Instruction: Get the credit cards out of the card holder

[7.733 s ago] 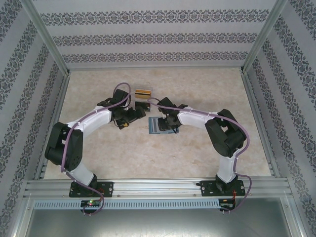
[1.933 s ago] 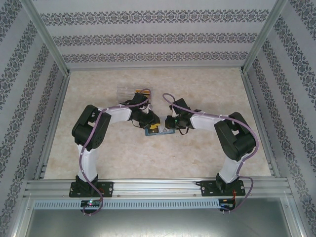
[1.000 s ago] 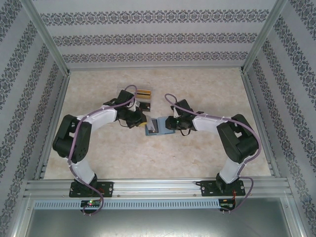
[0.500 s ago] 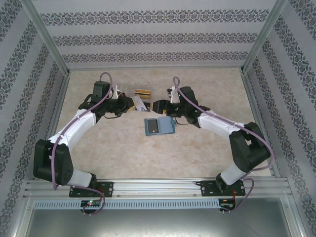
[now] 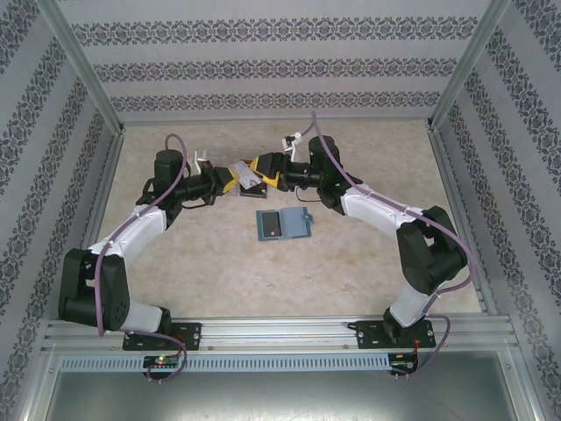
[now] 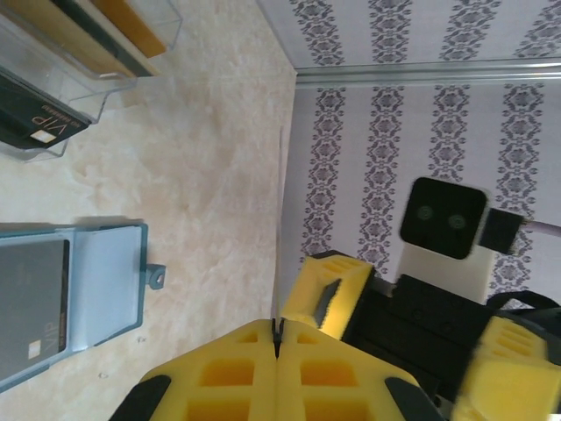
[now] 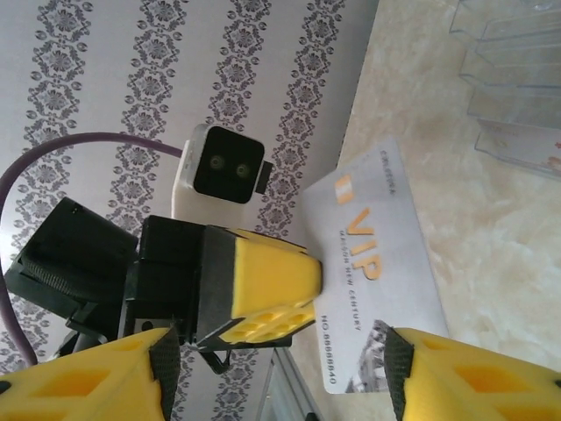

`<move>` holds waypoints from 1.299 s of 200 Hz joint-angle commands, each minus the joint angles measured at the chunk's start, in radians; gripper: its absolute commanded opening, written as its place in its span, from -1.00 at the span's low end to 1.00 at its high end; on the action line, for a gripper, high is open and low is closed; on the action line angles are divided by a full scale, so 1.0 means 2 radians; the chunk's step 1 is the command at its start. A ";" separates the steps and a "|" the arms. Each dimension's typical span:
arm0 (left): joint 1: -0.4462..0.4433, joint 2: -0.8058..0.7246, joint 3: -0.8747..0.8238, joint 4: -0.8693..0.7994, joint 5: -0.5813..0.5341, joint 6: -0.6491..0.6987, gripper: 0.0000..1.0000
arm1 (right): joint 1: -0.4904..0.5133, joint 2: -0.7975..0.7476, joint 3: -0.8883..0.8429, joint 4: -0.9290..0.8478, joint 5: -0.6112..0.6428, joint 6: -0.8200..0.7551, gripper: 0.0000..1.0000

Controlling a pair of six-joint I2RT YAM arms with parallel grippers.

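The blue-grey card holder [image 5: 298, 224] lies open on the table with a dark grey card [image 5: 273, 224] in its left half; it also lies at the lower left of the left wrist view [image 6: 105, 281]. My left gripper [image 5: 231, 179] is shut on a silver VIP credit card [image 7: 377, 281], held above the table and seen edge-on between its fingers [image 6: 279, 329]. My right gripper [image 5: 265, 167] faces it, open, its fingertips [image 7: 399, 360] on either side of the card's end without pinching it.
A clear plastic stand [image 6: 79, 79] behind the holder carries a black VIP card [image 6: 35, 123] and an orange-gold card [image 6: 131, 22]; its clear tiers [image 7: 517, 88] lie just past the silver card. Patterned walls close in the back and sides.
Both grippers have left the card holder and met further back above the table. The left one brought the silver card along. The right gripper has opened.
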 commanded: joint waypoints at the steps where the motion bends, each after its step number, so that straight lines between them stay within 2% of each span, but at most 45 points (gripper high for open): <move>1: 0.008 -0.027 -0.006 0.034 0.010 -0.008 -0.94 | -0.001 0.005 0.002 0.002 0.005 0.007 0.28; 29: 0.009 -0.044 -0.003 0.008 0.000 0.007 -0.94 | -0.005 0.006 -0.007 -0.013 0.022 -0.002 0.27; 51: 0.010 -0.048 -0.003 0.010 0.003 0.007 -0.94 | -0.002 0.017 0.000 0.000 0.001 0.005 0.25; 71: 0.010 -0.051 -0.003 0.011 0.006 0.006 -0.94 | 0.001 0.022 0.011 0.018 -0.029 0.013 0.12; 115: 0.009 -0.052 -0.006 0.008 0.008 0.005 -0.95 | 0.000 0.012 0.016 0.033 -0.046 0.016 -0.12; 158: 0.010 -0.054 -0.006 -0.002 0.010 0.007 -0.95 | 0.001 0.001 0.016 0.039 -0.068 0.010 -0.26; 190: 0.009 -0.057 -0.006 -0.008 0.010 0.008 -0.95 | 0.001 0.002 0.022 0.037 -0.072 0.007 -0.47; 206: 0.009 -0.061 -0.004 -0.020 0.008 0.017 -0.92 | 0.001 0.005 0.027 0.026 -0.070 -0.005 -0.64; 222: 0.011 -0.068 0.003 -0.064 -0.005 0.038 -0.77 | 0.002 0.005 0.030 0.010 -0.062 -0.025 -0.83; 238: 0.018 -0.075 0.015 -0.127 -0.024 0.066 -0.39 | 0.004 0.003 0.030 -0.024 -0.041 -0.066 -1.00; 260: 0.037 -0.086 0.037 -0.252 -0.078 0.129 0.19 | 0.013 -0.001 0.039 -0.094 0.009 -0.146 -1.00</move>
